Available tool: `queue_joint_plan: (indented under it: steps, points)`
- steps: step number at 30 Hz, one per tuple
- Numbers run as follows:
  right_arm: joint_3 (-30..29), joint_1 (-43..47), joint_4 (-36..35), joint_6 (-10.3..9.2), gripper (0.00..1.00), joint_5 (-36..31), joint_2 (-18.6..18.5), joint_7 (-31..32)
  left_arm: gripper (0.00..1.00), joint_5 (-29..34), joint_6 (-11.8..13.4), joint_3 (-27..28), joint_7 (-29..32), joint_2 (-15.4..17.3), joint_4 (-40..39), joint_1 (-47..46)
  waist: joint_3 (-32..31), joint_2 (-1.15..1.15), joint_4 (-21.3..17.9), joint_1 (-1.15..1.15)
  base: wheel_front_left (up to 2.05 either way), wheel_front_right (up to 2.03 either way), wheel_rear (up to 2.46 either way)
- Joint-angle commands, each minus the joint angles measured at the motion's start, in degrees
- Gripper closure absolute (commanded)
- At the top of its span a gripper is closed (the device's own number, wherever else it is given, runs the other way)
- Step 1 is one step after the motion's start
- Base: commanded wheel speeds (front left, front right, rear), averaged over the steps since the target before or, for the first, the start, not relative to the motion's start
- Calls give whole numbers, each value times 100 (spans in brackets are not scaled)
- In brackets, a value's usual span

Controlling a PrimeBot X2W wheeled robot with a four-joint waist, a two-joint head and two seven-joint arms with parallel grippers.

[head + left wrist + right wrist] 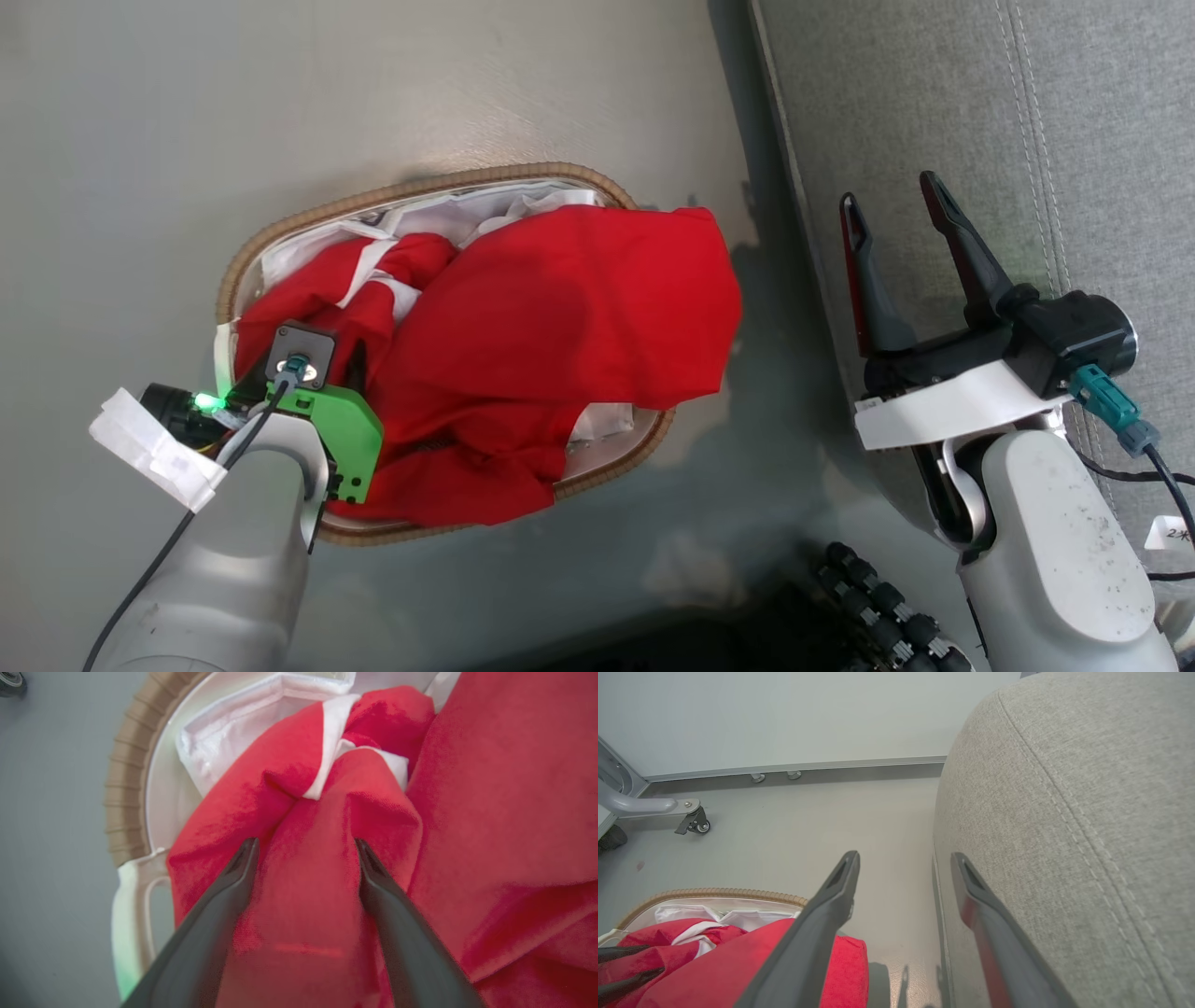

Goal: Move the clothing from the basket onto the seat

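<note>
Grey floor (280, 112) carries the basket (308, 217), red clothing (560, 308) spilling over its rim toward the seat (1074, 140). Left hand (306, 842) straddles a fold, fingers spread; right hand (889, 189) gapes empty at the seat's edge.

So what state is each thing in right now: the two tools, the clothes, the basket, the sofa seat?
Left tool: open, astride a fold of red clothing.
Right tool: open, holding nothing, beside the seat.
Red clothing: crumpled in the basket, one piece spilling over its rim.
Basket: upright on the floor, full.
Seat: no clothing on the part in view.
</note>
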Motion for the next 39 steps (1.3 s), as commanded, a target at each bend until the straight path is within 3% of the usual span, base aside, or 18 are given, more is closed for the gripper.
queue_joint_plan:
  steps: [1, 3, 4, 7, 8, 19, 27, 39]
  points:
    - [14, -94, -6, 0, 0, 57, -14, -30, 0, -19, 67, 26, 29, 68, 44, -133, 155, 0, -148, -1, 0, 0, 0]
    - [31, -113, 7, 0, 0, 101, -14, -30, 0, -37, 88, 24, 23, 74, 93, -180, 180, 0, -169, -1, 0, 0, 0]
    - [43, -125, 12, 0, 0, 118, -14, -30, 31, -62, 104, 32, 33, 69, 114, -194, 188, 0, -179, -1, 0, 0, 0]
    - [61, -145, 32, 0, 0, 157, -14, -30, 96, -127, 83, 44, 92, 26, 166, -198, 181, 0, -190, -1, 0, 0, 0]
    - [65, -143, 46, 0, 0, 169, -14, -30, 100, -147, 79, 46, 106, 17, 182, -185, 169, 0, -190, -1, 0, 0, 0]
    - [14, -37, 173, 0, 0, 60, -16, -30, 100, -351, -73, 29, 13, -136, 248, 62, -256, 0, -95, -1, 0, 0, 0]
    - [-146, 234, 314, 0, 0, -228, -16, -30, 100, -399, -213, -114, -111, -317, -30, 304, -1119, 0, 177, -1, 0, 0, 0]
    - [-335, 902, 522, 0, 0, -574, -17, -30, 100, -475, -306, -165, -113, -406, -1571, 1111, -2752, 0, 548, -1, 0, 0, 0]
